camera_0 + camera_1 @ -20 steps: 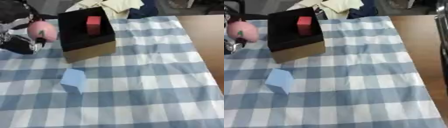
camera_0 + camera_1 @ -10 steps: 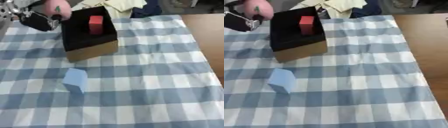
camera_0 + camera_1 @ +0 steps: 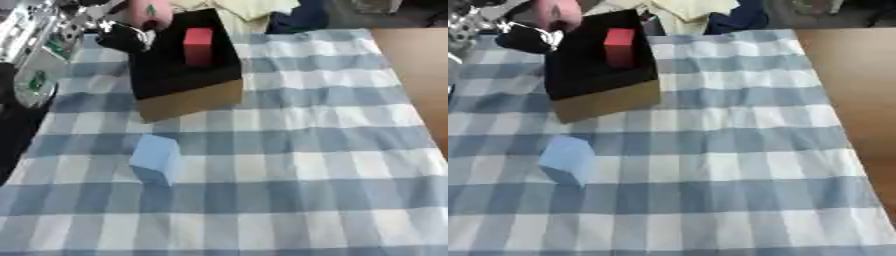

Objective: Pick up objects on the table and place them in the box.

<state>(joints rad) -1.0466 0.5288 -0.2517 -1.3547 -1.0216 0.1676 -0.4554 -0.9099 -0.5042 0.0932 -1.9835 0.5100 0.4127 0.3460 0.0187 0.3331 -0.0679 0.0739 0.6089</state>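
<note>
The left hand (image 3: 122,35) curls round a smooth pink rounded object (image 3: 556,12) at the far left rim of the black-lined cardboard box (image 3: 188,95) (a red block (image 3: 198,46) stands inside); a pale blue cube (image 3: 156,157) sits on the checked cloth (image 3: 297,165); hand's fingers blurred.

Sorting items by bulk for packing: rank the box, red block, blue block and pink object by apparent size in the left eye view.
1. Box, by far the largest.
2. Blue block, though it lies nearer the camera, which inflates it.
3. Red block and pink object, held by the left hand: too alike to rank, and the pink one is partly hidden.
</note>
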